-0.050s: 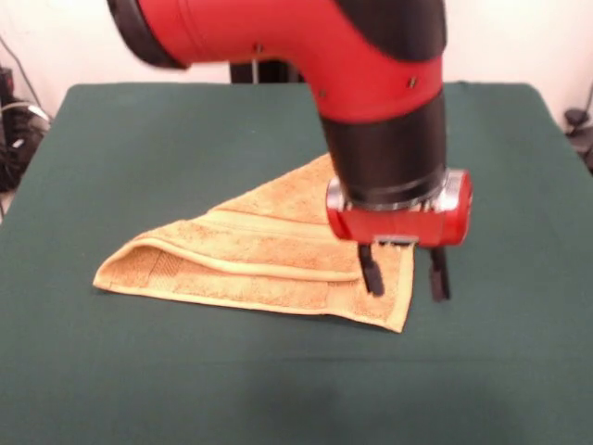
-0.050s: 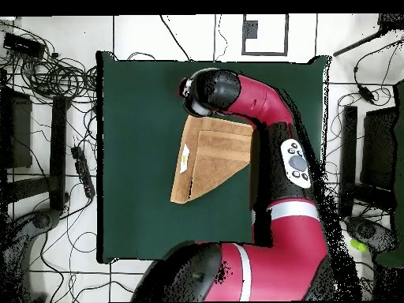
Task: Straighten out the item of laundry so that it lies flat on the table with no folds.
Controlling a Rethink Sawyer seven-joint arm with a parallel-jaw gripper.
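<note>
Pincer [image 1: 404, 272] open wide, straddling corner of folded triangular towel [image 1: 250, 264] on green surface [image 1: 139, 371].

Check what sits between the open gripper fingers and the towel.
Nothing. In the front view, the gripper straddles the towel's corner edge, only green table around it.

We see the table [image 1: 83, 371] from across it, close and slightly raised; from overhead, straight down, farther off. Both share the towel [image 1: 269, 260].
</note>
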